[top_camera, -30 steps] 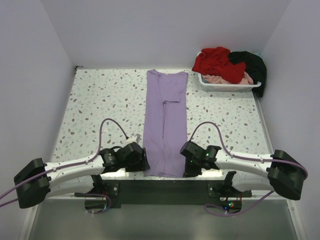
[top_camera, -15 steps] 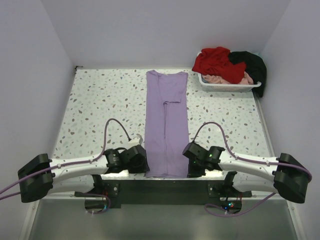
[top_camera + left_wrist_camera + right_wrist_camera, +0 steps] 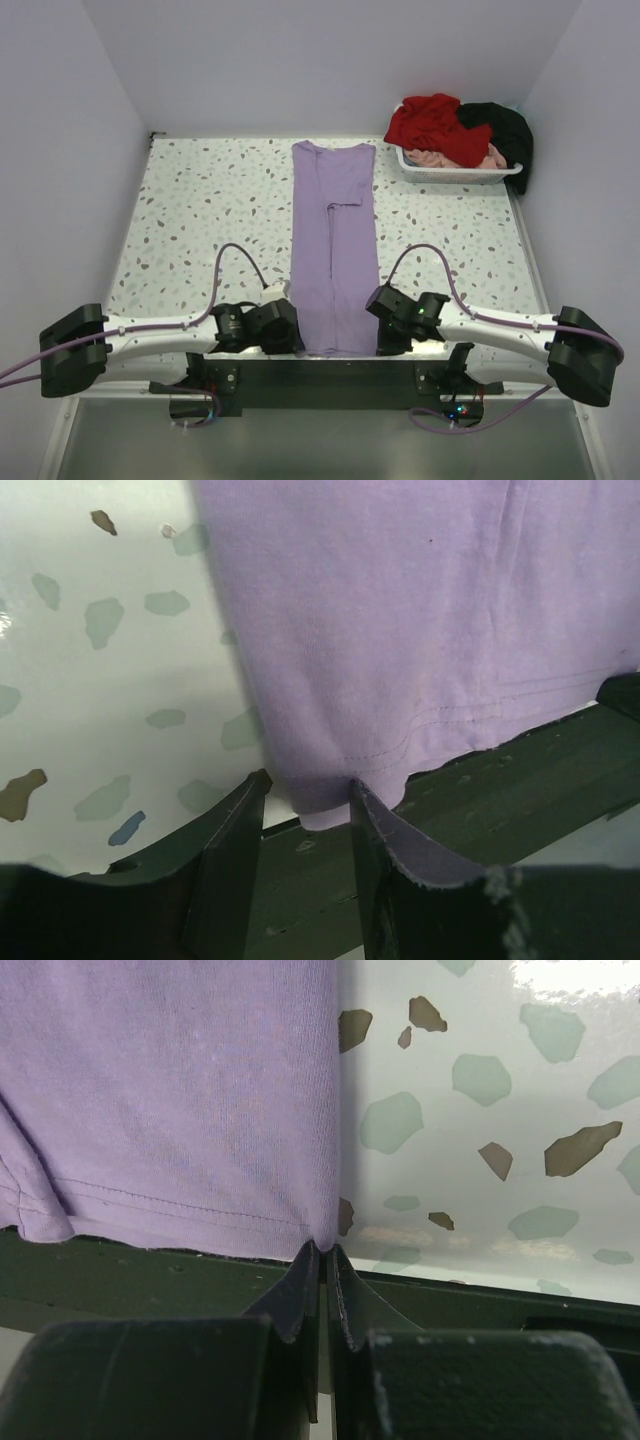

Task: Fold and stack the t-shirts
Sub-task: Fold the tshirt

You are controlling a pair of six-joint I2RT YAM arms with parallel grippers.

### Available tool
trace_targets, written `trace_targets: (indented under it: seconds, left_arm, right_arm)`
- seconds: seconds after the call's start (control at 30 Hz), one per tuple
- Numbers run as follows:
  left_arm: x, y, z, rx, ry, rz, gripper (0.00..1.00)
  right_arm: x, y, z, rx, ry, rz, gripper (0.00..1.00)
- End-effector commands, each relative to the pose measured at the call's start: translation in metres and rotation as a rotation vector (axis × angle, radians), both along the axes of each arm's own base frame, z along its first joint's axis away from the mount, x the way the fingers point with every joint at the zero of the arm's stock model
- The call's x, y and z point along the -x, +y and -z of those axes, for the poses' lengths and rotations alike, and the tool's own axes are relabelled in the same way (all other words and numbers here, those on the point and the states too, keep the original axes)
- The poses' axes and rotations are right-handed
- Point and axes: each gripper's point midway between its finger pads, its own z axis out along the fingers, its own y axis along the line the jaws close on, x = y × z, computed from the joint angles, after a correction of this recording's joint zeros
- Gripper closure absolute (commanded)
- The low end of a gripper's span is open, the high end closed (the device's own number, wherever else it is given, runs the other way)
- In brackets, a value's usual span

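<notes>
From above, we see the lavender t-shirt (image 3: 333,250) in a long strip, hem at the table's (image 3: 190,200) near edge. The left gripper (image 3: 290,338) has crept inward. Left wrist: its fingers (image 3: 235,825) straddle the hem corner, not yet shut. Right wrist: the right gripper (image 3: 322,1255) pinches its corner, so we're nearly ready to lift.

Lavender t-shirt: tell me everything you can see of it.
The light purple soft cloth t-shirt lies flat, folded into a long narrow strip, lengthwise down the middle of the white speckled table. Its collar end is far and its stitched hem hangs slightly over the near edge. The right gripper is shut on its near right corner. The left gripper straddles the near left corner, jaws apart.
</notes>
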Motion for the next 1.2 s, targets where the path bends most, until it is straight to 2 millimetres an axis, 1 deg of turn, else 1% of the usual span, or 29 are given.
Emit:
trace_targets:
  seconds: [0.0,0.07,0.17,0.2,0.33,0.4,0.43,0.47,0.67,0.77,0.83,0.87,0.93,1.03,1.07,1.17]
  left_arm:
    - [0.010,0.005,0.014,-0.006,0.045,-0.013,0.56]
    - [0.011,0.005,0.015,0.002,0.047,-0.012,0.61]
    - [0.013,0.001,0.018,0.024,0.058,-0.006,0.72]
    - [0.014,0.003,0.021,0.014,0.064,-0.009,0.80]
    - [0.015,0.009,0.021,-0.008,0.067,-0.026,0.97]
    - [0.013,0.014,0.020,-0.034,0.056,-0.036,1.00]
    - [0.013,0.015,0.017,-0.035,0.050,-0.043,1.00]
    - [0.014,0.020,0.018,-0.055,0.053,-0.049,1.00]
    - [0.013,0.027,0.008,-0.088,0.030,-0.066,1.00]
    - [0.010,0.020,0.001,-0.080,0.005,-0.058,1.00]
    - [0.010,0.017,0.000,-0.090,-0.004,-0.036,1.00]
    - [0.009,0.013,-0.003,-0.084,-0.008,-0.029,1.00]
    - [0.010,0.012,-0.003,-0.105,-0.011,-0.012,1.00]
    - [0.009,0.013,-0.006,-0.137,-0.023,-0.003,1.00]
    - [0.010,0.018,-0.006,-0.163,-0.021,-0.004,1.00]
    - [0.006,0.021,-0.012,-0.190,-0.045,-0.013,1.00]
  right_arm:
    - [-0.003,-0.003,-0.002,0.024,-0.018,0.009,1.00]
    - [-0.003,-0.003,-0.003,0.023,-0.021,0.008,1.00]
    - [-0.003,-0.004,-0.004,0.023,-0.023,0.008,1.00]
    - [-0.004,-0.004,-0.004,0.023,-0.026,0.009,1.00]
    - [-0.005,-0.004,-0.007,0.022,-0.032,0.009,1.00]
    - [-0.005,-0.004,-0.008,0.027,-0.033,0.008,1.00]
    - [-0.006,-0.005,-0.008,0.032,-0.036,0.008,1.00]
    - [-0.006,-0.005,-0.010,0.036,-0.037,0.009,1.00]
    - [-0.010,-0.006,-0.019,0.043,-0.056,0.011,1.00]
    - [-0.012,-0.004,-0.023,0.034,-0.066,0.013,1.00]
    - [-0.012,-0.003,-0.024,0.034,-0.064,0.014,1.00]
    - [-0.013,-0.001,-0.026,0.029,-0.067,0.011,1.00]
    - [-0.014,-0.001,-0.026,0.034,-0.067,0.010,1.00]
    - [-0.015,0.000,-0.031,0.031,-0.073,0.010,1.00]
    - [-0.016,0.001,-0.033,0.028,-0.078,0.009,1.00]
    - [-0.017,0.002,-0.035,0.025,-0.082,0.010,1.00]
